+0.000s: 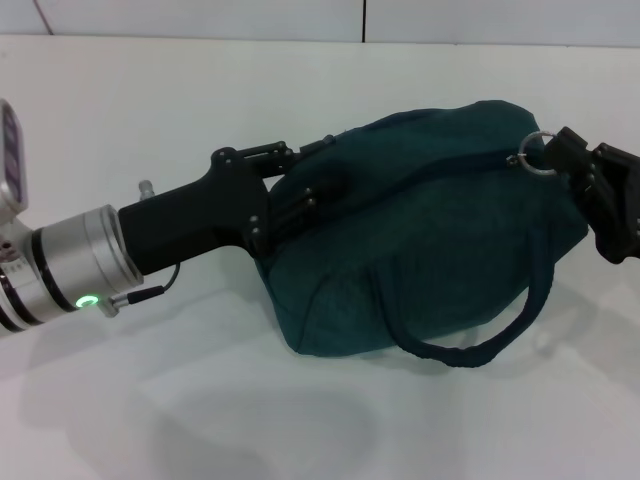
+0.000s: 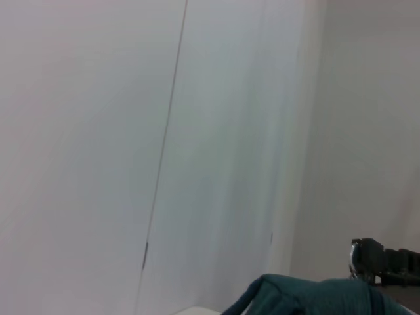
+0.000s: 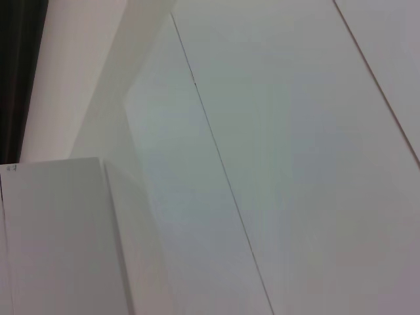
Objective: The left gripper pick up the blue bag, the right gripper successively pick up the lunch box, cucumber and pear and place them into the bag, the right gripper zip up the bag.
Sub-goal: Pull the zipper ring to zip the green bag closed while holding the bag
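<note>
At blue bag (image 1: 420, 240) rim, left claw (image 1: 290, 190) opening; right claw (image 1: 565, 160) pinching zipper ring (image 1: 535, 155).

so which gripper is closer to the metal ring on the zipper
Right. The right gripper is right at the zipper ring at the bag's right end, fingers closed on the ring itself. The left gripper is partly open at the opposite end, a full bag length away.

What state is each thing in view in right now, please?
Blue bag: bulging, zipper closed along the top, lying on the white table.
Bag strap: hanging loose in front.
Left tool: partly open at the bag's left end.
Right tool: at the zipper ring.
</note>
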Controlling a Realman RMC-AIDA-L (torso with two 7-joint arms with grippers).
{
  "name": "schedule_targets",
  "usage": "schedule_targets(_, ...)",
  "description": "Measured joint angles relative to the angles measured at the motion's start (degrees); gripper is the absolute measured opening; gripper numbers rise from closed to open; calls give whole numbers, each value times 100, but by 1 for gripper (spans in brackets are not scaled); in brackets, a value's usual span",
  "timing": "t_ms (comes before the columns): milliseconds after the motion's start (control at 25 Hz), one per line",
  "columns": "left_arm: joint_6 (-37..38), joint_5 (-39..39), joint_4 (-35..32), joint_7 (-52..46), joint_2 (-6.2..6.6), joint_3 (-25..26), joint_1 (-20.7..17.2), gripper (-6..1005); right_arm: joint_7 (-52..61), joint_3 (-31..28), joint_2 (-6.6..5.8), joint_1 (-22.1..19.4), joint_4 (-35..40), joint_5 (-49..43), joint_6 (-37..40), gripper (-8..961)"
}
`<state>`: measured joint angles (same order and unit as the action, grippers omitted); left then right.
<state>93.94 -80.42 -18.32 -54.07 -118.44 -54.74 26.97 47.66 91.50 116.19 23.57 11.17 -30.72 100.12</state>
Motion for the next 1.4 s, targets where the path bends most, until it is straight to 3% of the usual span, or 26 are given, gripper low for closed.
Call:
schedule_targets(200,9,2,-3,88,-36,24,-20,332,2,-1,0,-1,0,4,1,3)
schedule_targets(600,80,27,-6,292,-51,51,-62,148,6,-35,0,-50,-7,93,0,3)
schedule_targets(800,221,4,-6,396,1,50,-86,64,25,-41,0,-131,-43,399,88,3)
schedule_targets(1400,358,31,-5,414,159,74,-261,64,9,-107,-45,-321,-146,625,-448,3)
